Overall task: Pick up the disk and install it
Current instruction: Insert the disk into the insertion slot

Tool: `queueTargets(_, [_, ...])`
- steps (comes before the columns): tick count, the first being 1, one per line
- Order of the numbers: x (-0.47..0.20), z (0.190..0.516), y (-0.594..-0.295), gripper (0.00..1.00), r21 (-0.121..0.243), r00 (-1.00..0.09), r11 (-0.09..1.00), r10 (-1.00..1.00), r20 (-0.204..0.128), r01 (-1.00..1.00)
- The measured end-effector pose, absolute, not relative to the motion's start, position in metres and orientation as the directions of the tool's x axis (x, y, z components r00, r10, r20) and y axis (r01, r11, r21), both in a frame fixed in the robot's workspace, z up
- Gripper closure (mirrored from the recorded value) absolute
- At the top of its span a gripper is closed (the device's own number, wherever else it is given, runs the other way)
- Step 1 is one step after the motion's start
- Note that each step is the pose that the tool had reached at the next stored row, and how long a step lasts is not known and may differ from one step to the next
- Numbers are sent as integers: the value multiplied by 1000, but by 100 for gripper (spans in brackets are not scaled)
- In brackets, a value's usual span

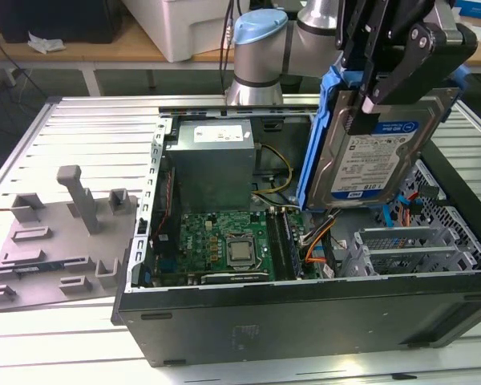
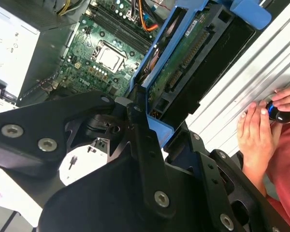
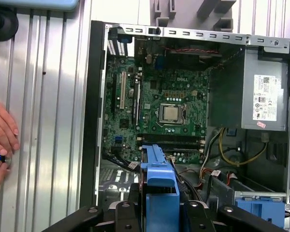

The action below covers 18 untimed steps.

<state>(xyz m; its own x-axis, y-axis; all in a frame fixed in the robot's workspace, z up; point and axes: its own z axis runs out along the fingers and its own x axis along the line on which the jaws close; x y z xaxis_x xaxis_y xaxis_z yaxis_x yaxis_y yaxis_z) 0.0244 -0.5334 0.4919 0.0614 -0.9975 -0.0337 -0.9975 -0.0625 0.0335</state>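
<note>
The disk (image 1: 377, 156) hangs tilted on edge above the open computer case (image 1: 305, 321), over its right half in the exterior view. Its silver face with a blue-and-white label shows there, with blue rails along its edges. My gripper (image 1: 389, 92) is shut on the disk from above, black fingers clamping its two sides. In the second wrist view the disk's (image 2: 181, 60) green circuit side shows beyond the gripper (image 2: 159, 128). In the first wrist view the blue rail (image 3: 159, 176) sticks out from the gripper (image 3: 159, 209) over the case's interior.
Inside the case are a grey power-supply box (image 1: 212, 160), a motherboard (image 1: 224, 241) and a metal drive cage (image 1: 401, 249) with a blue bracket (image 3: 261, 209). A grey fixture (image 1: 56, 241) lies on the slatted table at the exterior view's left. A person's hands (image 2: 258, 130) rest beside the case.
</note>
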Motion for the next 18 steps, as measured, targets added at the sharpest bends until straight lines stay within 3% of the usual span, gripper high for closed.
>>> queueTargets(18, [30,492,-547,63,34,58,-59,-998,-34,-998])
